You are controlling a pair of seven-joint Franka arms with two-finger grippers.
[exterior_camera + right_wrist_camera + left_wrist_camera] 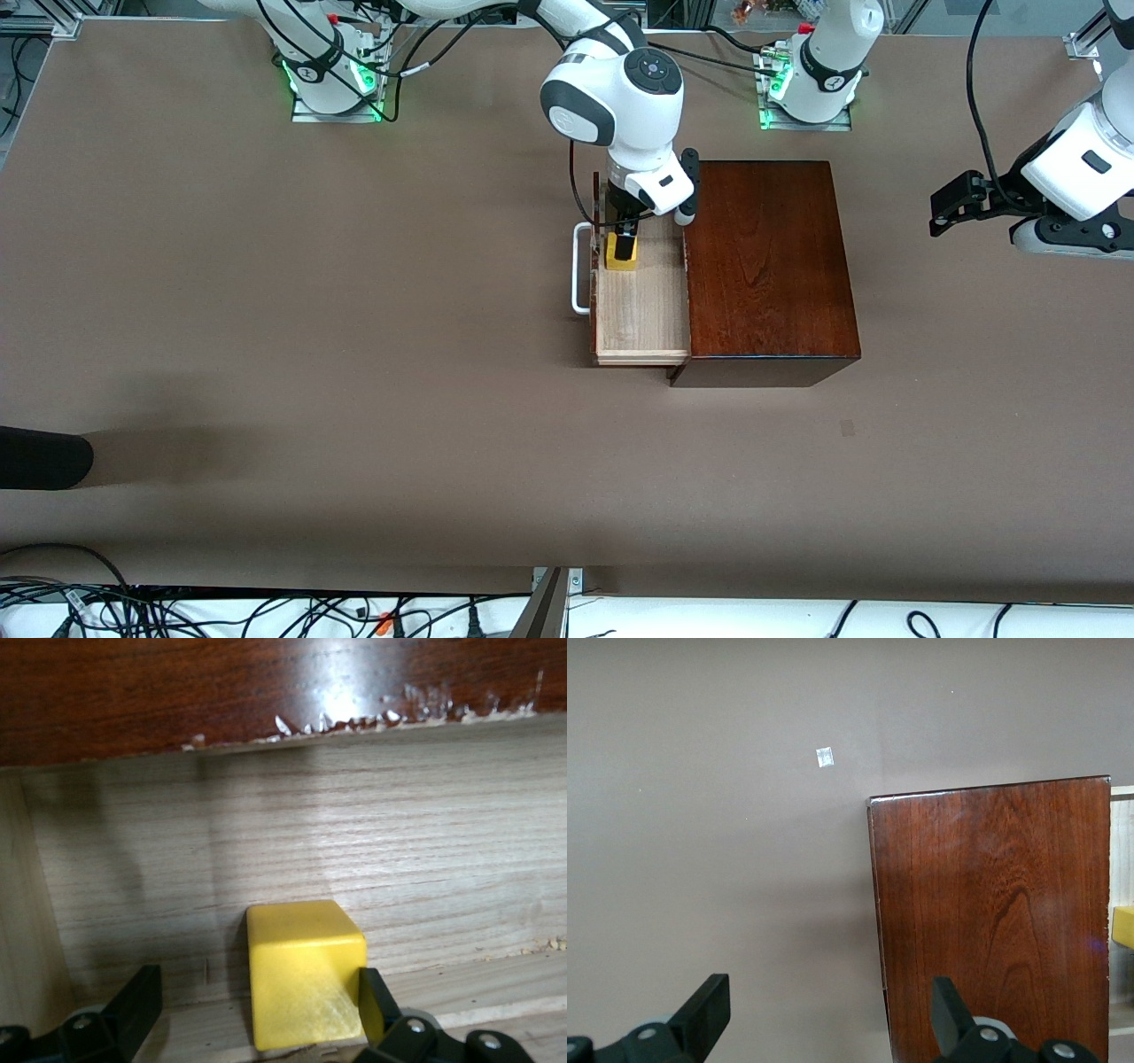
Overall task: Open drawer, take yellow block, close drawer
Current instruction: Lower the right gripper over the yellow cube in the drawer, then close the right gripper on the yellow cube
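On the worktop (266,354) I see the wooden box (766,266) with its drawer (642,310) pulled open, my right gripper (623,237) inside it, jaws wide around the yellow block (620,252), while the left gripper (952,206) waits aside, jaws wide.

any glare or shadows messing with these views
Right wrist view: glare on the dark wood edge above the drawer; a soft shadow falls beside the yellow block. Left wrist view: a faint sheen on the wooden box. Front view: a broad dark shadow on the table.
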